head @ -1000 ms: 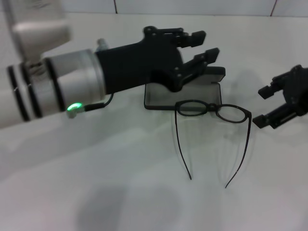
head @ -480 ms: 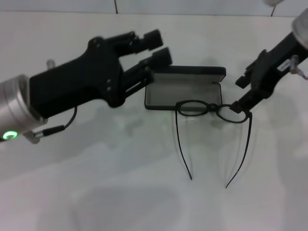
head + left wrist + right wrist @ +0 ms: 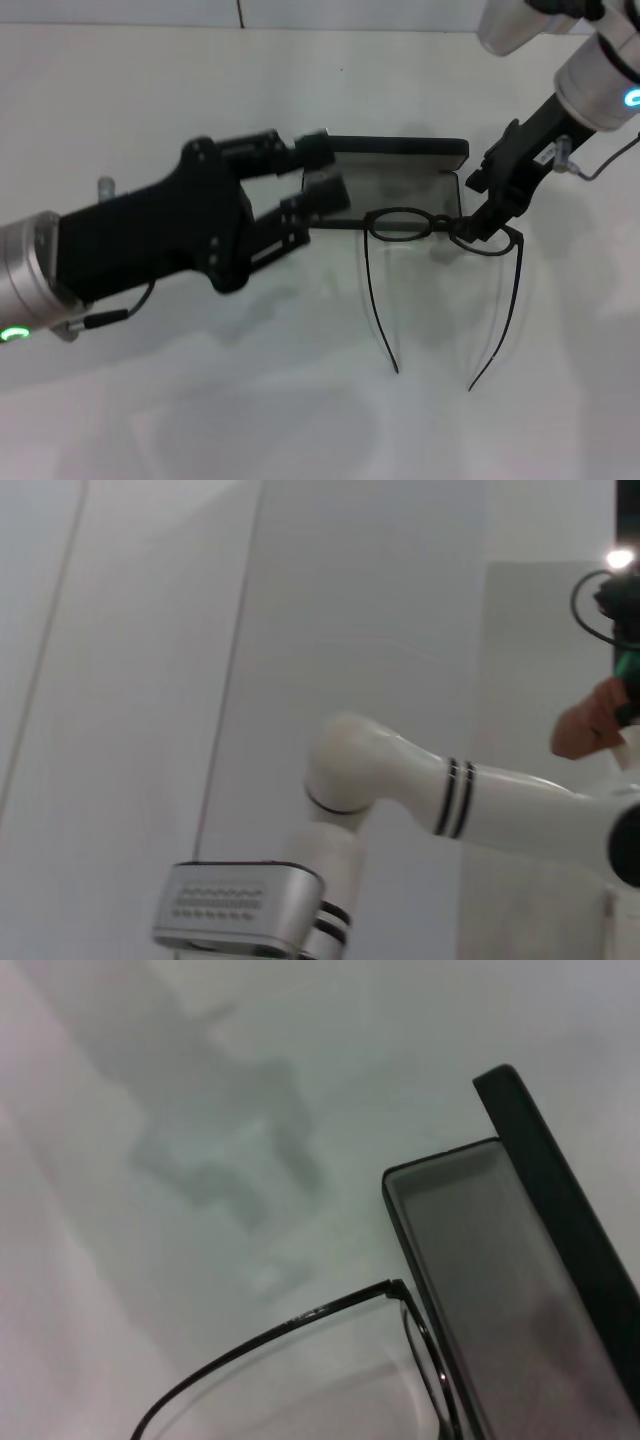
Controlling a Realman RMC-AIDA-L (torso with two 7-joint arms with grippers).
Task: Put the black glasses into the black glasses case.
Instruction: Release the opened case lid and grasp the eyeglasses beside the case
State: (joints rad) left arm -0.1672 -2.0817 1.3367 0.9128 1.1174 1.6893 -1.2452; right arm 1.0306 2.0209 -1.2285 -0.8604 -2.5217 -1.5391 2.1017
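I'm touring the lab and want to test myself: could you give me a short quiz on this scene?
1. True or false: the glasses already lie inside the case.
2. Which end effector is down at the glasses' frame?
A. the left
B. the right
C. neither
3. Fill in: the lid of the case stands ____.

Key:
1. False. The glasses lie unfolded on the table, in front of the case.
2. B. The right one has its tip at the right-hand lens; the left one hovers open at the case's left end.
3. Open. The grey lining shows in the right wrist view.
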